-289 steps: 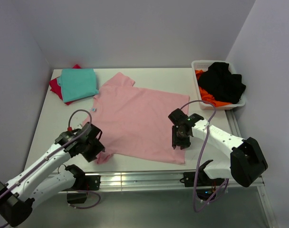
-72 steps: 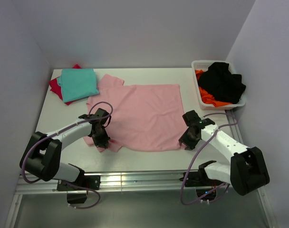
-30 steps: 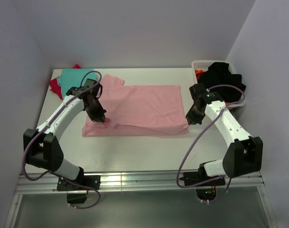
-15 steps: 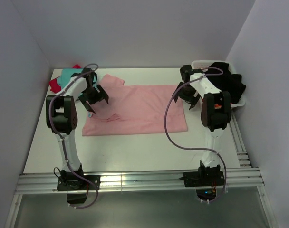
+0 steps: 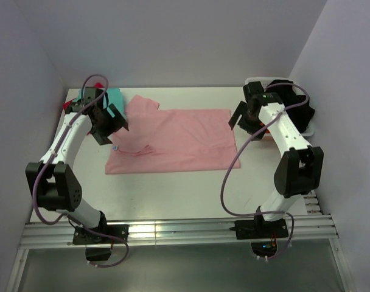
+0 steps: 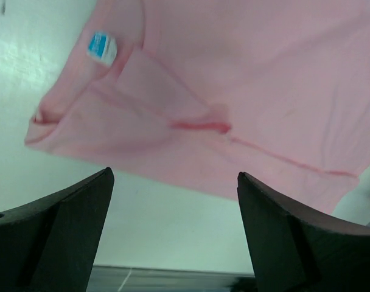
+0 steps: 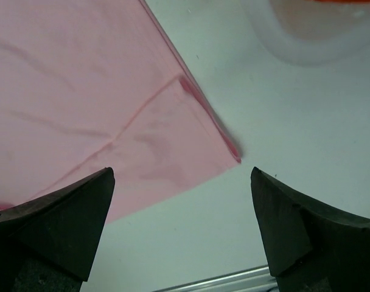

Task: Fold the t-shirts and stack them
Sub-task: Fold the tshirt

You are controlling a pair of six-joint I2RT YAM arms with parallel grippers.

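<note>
Off the far left corner of the pink shirt lie the teal shirt and the red one (both mostly hidden by my arm). My left gripper hangs above the pink shirt's left edge, fingers spread wide, holding nothing. The pink shirt lies flat on the table, doubled over. My right gripper hangs by its far right corner, equally wide and bare.

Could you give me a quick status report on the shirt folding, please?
Left gripper and right gripper open, empty, hovering. Pink t-shirt folded once, lying flat, one sleeve sticking out at the far left. Nothing lying on it.
</note>
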